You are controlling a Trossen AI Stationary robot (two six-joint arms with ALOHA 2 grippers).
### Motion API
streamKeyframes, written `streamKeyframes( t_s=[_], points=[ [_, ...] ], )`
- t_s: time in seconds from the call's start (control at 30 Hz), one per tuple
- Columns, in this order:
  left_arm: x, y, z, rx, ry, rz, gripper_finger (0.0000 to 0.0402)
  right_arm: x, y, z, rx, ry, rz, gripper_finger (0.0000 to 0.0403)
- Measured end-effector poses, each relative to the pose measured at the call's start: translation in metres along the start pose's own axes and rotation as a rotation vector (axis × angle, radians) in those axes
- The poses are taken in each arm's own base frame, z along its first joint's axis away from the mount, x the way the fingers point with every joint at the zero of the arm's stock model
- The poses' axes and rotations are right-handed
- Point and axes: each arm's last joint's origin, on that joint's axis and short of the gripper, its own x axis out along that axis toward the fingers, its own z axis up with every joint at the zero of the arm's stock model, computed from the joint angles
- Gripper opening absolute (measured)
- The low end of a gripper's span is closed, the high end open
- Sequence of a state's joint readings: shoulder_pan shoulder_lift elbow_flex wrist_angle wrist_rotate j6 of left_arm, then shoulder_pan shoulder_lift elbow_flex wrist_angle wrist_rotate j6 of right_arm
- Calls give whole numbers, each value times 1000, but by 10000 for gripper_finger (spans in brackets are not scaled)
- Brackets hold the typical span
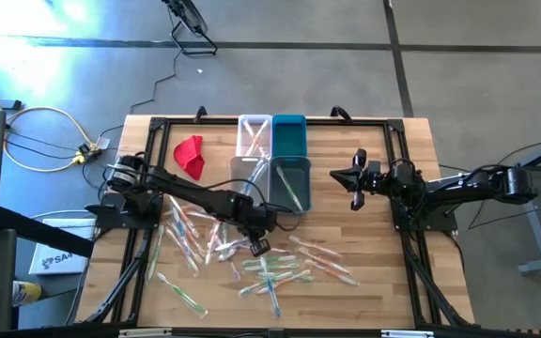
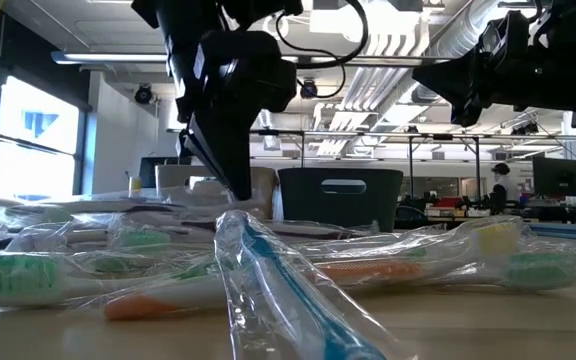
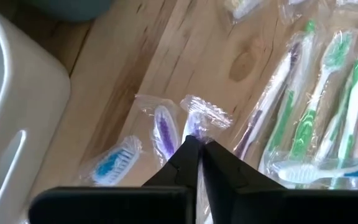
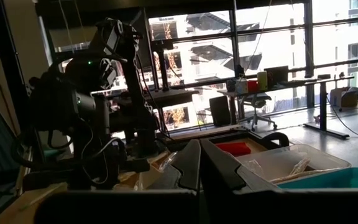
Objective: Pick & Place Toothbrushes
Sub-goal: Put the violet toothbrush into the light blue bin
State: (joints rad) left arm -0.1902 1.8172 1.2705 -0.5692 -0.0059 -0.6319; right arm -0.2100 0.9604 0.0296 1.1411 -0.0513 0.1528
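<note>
The left gripper's [image 3: 196, 149] fingers are all but together, their tips pinching the wrapper end of a purple-bristled toothbrush [image 3: 194, 121] low over the table [image 1: 393, 272]. Whether the brush itself is caught or only the film, I cannot tell. In the high view this gripper [image 1: 257, 246] sits near the table's centre, amid the scattered toothbrushes [image 1: 280, 272], which spread from about ten o'clock round through six to four o'clock of it. The pinched brush's head lies just ahead of the fingertips, its handle running back beneath them.

The bins lie at twelve o'clock of the left gripper: a clear bin [image 1: 255, 134] and a grey bin [image 1: 291, 183] each hold a few brushes; the teal bin [image 1: 289, 134] looks empty.

The right gripper [image 1: 357, 178], fingers together and empty, waits at two o'clock, well apart from the pile; the left arm is plainly nearer.
</note>
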Motion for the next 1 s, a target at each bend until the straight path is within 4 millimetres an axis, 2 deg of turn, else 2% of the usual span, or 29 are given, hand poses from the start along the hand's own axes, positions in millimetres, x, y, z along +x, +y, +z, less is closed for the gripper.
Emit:
streamKeyframes(
  t_s=[0.3,0.4,0.6,0.83,1.0],
  points=[
    [0,0,1,41,-5,3,113,0,0,0,0,0,0,2],
    [0,0,1,59,-5,3,133,0,0,0,0,0,0,2],
    [-4,7,3,43,15,9,138,0,0,0,0,0,0,2],
    [-7,11,-7,94,123,32,138,0,0,0,0,0,0,2],
    [-8,13,-8,91,136,45,138,0,0,0,0,1,0,2]
  ],
)
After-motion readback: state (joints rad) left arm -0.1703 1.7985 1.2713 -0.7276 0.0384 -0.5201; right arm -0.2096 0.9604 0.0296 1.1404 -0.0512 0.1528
